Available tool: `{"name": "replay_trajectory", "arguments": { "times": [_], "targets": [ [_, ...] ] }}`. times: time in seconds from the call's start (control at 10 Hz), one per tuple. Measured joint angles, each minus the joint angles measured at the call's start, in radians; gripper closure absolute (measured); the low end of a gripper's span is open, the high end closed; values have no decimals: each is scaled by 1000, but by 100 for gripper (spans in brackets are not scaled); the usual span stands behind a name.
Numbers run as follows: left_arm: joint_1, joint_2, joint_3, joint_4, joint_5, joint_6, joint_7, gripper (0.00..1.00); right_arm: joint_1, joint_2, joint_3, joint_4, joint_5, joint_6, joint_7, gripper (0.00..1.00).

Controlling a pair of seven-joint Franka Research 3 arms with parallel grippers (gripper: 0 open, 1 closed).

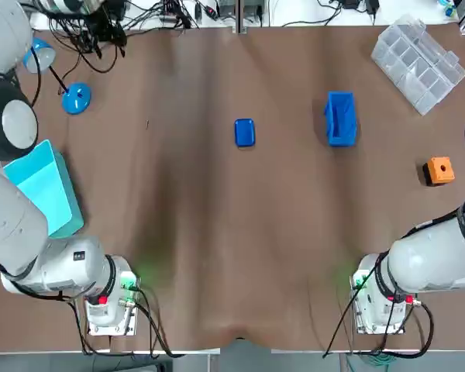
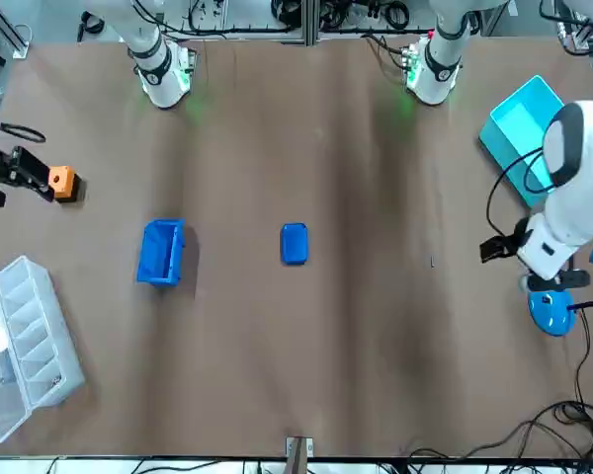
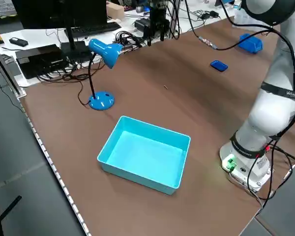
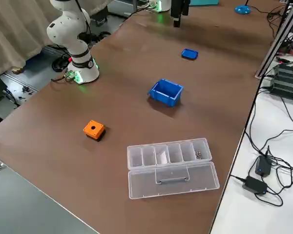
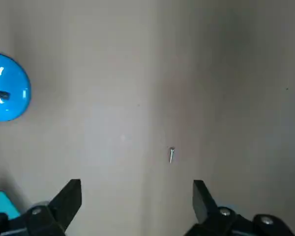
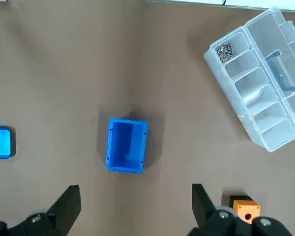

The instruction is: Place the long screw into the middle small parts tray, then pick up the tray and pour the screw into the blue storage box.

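Observation:
The long screw (image 5: 171, 155) lies loose on the brown table, a thin sliver left of centre in the top view (image 1: 147, 124). My left gripper (image 5: 136, 184) hangs open above the table with the screw just ahead of its fingers. A small flat blue tray (image 1: 244, 132) rests mid-table. To its right stands the blue storage box (image 1: 341, 118), open side up. My right gripper (image 6: 135, 188) is open and high over the right side, looking down on the box (image 6: 127, 145) and the tray (image 6: 0, 142). Neither gripper holds anything.
A teal bin (image 1: 43, 190) sits at the left edge and a blue desk lamp base (image 1: 75, 98) at the far left. A clear compartment organiser (image 1: 418, 62) lies far right, and an orange block (image 1: 439, 170) near the right edge. Cables run along the far edge.

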Motion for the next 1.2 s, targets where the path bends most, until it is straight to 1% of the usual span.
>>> {"name": "replay_trajectory", "arguments": {
  "times": [0.2,0.4,0.6,1.0,1.2],
  "targets": [
    [-1,3,-9,-96,0,83,0,1,0,0,3,0,1,0,0,0],
    [-2,14,-18,-154,0,129,0,2,1,0,5,2,1,0,0,0],
    [-3,31,-21,-212,0,209,0,2,1,0,5,3,1,-4,0,0],
    [0,92,-21,-282,0,343,0,4,-7,3,3,1,0,-7,0,0],
    [0,118,-21,-317,0,415,-1,4,-9,4,2,0,0,-8,0,0]
  ]
}}
